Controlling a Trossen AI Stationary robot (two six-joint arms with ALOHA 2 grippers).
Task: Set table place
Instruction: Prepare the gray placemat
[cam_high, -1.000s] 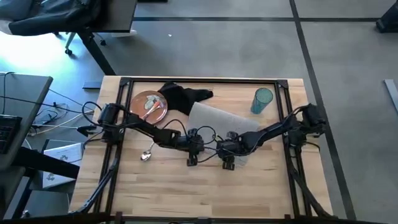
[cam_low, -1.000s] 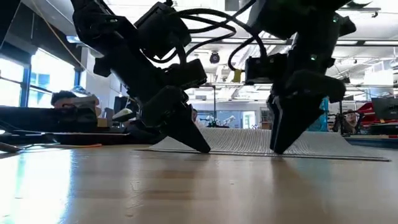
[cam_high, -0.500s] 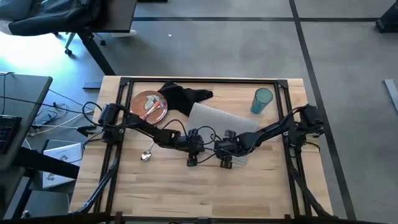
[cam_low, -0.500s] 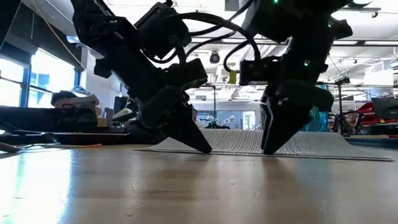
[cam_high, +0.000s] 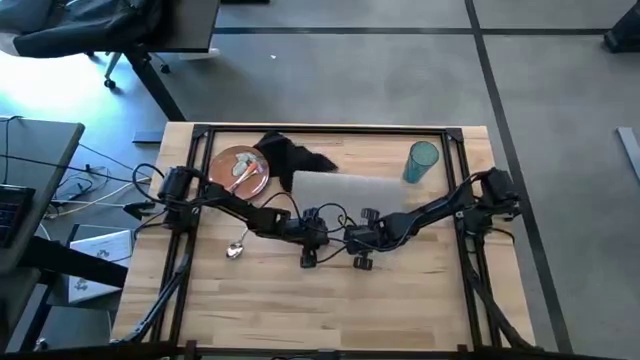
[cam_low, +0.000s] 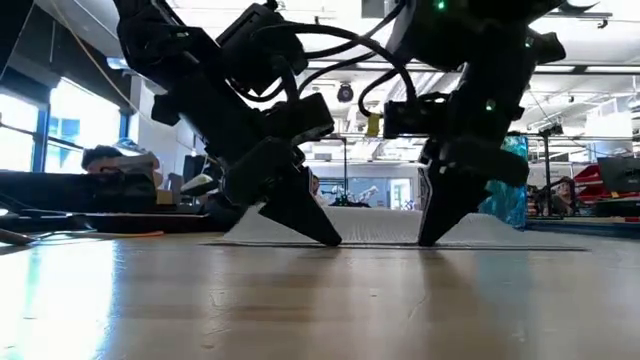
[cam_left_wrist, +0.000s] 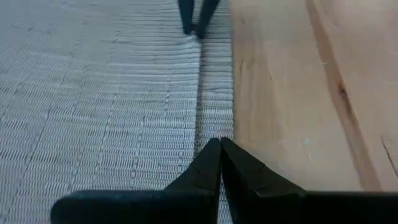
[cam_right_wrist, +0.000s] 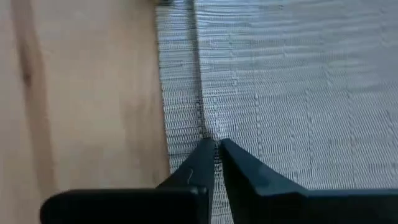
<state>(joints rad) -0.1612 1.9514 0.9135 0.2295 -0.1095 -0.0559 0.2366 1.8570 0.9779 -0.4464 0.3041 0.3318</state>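
Grey placemat (cam_high: 350, 190): near long edge pinched by left gripper (cam_high: 309, 256) and right gripper (cam_high: 361, 260), side by side, both clenched on it.

Off the bench I've got grey concrete floor (cam_high: 400, 70) with dark seams, an office chair (cam_high: 90, 25) up in the corner, and loose cables (cam_high: 95, 190) beside a dark desk (cam_high: 35, 150).
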